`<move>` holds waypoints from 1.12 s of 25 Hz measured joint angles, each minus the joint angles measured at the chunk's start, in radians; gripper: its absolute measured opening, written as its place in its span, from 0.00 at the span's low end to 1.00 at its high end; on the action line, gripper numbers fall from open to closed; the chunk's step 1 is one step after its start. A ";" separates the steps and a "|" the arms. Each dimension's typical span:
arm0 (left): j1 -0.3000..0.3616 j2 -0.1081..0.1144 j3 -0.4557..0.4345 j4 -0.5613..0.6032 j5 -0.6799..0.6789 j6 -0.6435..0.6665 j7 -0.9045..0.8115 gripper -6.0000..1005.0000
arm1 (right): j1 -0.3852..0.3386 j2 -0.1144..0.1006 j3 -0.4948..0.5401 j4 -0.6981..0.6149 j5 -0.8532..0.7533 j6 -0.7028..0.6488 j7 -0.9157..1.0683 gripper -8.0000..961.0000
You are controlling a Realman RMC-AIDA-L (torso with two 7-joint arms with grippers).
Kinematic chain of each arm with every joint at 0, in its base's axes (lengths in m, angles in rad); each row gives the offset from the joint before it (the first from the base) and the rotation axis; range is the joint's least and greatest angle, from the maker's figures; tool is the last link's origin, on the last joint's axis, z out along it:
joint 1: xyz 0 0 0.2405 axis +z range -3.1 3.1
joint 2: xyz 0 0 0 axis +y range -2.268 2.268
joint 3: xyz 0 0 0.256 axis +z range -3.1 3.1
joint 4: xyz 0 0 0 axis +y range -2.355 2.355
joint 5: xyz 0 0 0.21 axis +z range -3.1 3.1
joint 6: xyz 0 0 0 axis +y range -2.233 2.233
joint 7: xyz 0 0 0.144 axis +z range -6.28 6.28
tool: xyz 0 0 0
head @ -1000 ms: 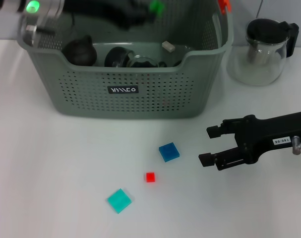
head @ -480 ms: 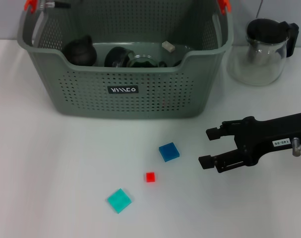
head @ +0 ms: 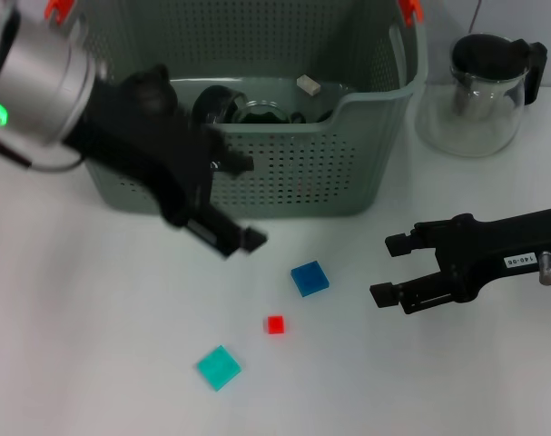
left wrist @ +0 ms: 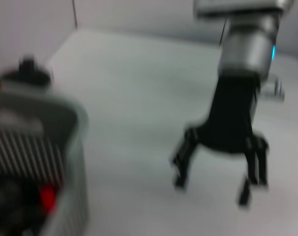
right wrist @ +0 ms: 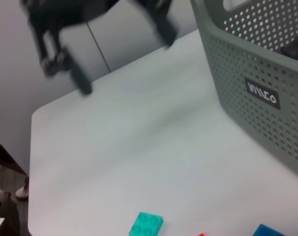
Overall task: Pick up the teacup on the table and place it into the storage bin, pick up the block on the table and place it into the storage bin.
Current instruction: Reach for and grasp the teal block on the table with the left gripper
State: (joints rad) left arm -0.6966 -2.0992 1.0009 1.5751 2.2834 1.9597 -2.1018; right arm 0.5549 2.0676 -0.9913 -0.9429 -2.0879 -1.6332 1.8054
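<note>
Grey-green and full of holes, the storage bin (head: 257, 173) sits at the back of the white table (head: 84, 363), red-orange clips on its handles. Dark rounded shapes and something glassy lie inside it (a teacup may be among them, but I can't say which). No cup stands out on the tabletop, so my guess is the teacup half is done.

The blocks are what's left. Three lie in front of the bin: a blue block (head: 309, 278), a tiny red block (head: 275, 324) just beside it, and a teal block (head: 219, 367) nearest me, all apart from each other and untouched.

The left gripper (head: 237, 202) hangs in front of the bin's face, above the table and near the blue block, fingers spread and holding nothing. The right gripper (head: 386, 269) waits low on the other side of the blue block, its jaws parted too, empty. Which one goes for a block I can't call.

Writing: the bin wears a small black label (head: 225, 164) with white stylised lettering I can't make out for certain. A white tag (head: 517, 260) on the right arm seems to read "140-06". Off to the side stands a glass pitcher (head: 482, 91) with a black lid.
</note>
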 joint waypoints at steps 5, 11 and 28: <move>0.100 -0.063 0.157 0.030 0.184 -0.024 -0.030 0.93 | 0.002 -0.001 0.005 0.002 0.000 -0.001 0.001 0.98; 0.162 -0.070 0.396 0.000 0.315 -0.190 -0.191 0.93 | 0.008 -0.002 0.007 0.003 0.000 -0.002 0.002 0.98; 0.171 -0.077 0.725 -0.115 0.433 -0.336 -0.419 0.93 | 0.003 -0.001 0.006 0.004 -0.003 -0.002 -0.005 0.98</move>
State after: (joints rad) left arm -0.5256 -2.1763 1.7261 1.4598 2.7162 1.6237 -2.5205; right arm 0.5575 2.0663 -0.9852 -0.9388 -2.0909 -1.6356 1.8002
